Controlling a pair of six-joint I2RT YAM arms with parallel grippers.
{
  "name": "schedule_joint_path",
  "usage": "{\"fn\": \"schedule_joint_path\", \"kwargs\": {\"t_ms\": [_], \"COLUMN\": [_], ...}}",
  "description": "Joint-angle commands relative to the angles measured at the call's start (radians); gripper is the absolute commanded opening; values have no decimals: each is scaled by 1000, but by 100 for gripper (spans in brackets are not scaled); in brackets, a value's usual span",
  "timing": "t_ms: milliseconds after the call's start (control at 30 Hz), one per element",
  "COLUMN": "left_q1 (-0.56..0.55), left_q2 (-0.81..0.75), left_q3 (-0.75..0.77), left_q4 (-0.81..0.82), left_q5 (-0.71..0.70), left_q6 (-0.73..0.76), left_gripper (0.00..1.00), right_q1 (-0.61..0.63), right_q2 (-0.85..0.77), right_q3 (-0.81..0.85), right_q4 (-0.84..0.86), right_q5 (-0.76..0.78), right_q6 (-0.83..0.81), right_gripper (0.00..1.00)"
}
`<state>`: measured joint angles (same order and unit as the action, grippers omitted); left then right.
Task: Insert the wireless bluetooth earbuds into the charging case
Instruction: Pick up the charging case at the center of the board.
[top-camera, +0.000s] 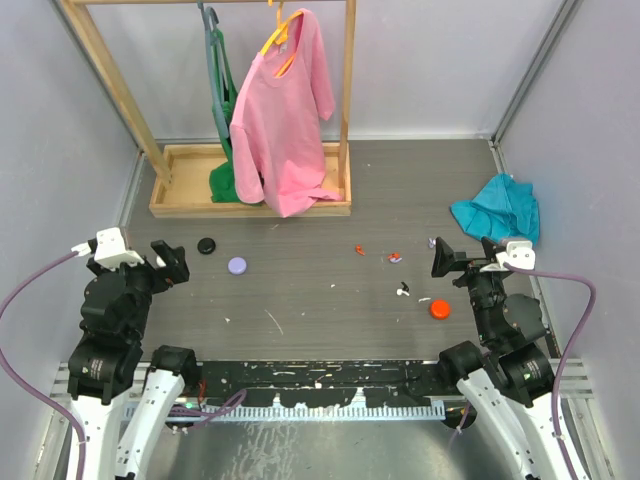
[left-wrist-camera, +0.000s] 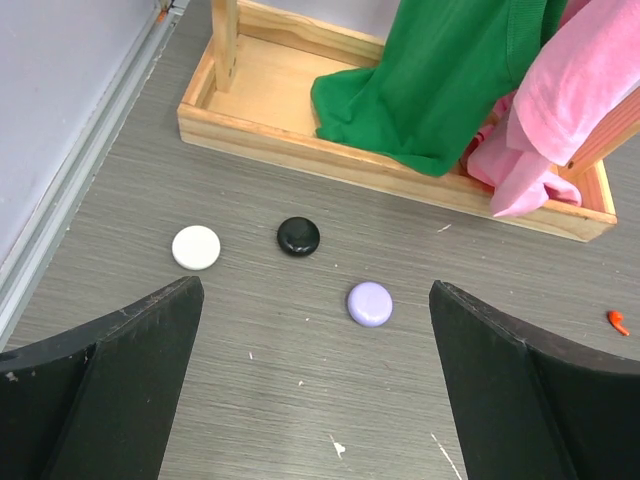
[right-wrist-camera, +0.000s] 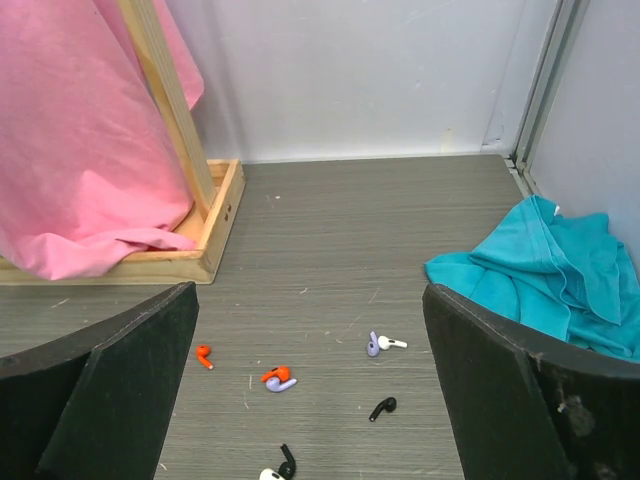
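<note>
Judging earbuds (right-wrist-camera: 277, 378) light, hard, slick, so likely to skid or flick; pinch across the bulb, not the stem. They lie scattered ahead of the right gripper (right-wrist-camera: 310, 300), not touching. Both sets of jaws spread wide, empty; left gripper (left-wrist-camera: 315, 300) faces the round cases (left-wrist-camera: 369, 303).

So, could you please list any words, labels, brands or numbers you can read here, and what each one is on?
None: no readable text in any view.
The white case, black case and lilac case show plain lids.
The pink shirt and teal cloth show no print.
The earbuds are too small to show any marking.
</note>
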<state>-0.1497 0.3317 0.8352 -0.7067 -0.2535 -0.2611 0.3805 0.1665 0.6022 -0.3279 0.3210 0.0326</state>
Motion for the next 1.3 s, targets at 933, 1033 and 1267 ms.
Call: {"fn": "schedule_joint_path", "kwargs": {"t_ms": [933, 1033, 1267], "left_q1": [-66, -74, -103], "left_q2": [18, 21, 22], "left_q3": [2, -10, -11], "left_q4": [43, 54, 47], "left_q5": [153, 160, 123], "left_q6": [-52, -50, -15], "left_gripper": [98, 98, 98], "right_q1": [5, 6, 3], "right_q2": [334, 416, 589], "right_q3": [210, 227, 179], "right_q4": [-258, -346, -542], "right_q5": [37, 21, 118], "right_q6": [391, 511, 762], "right_gripper": [100, 100, 100]}}
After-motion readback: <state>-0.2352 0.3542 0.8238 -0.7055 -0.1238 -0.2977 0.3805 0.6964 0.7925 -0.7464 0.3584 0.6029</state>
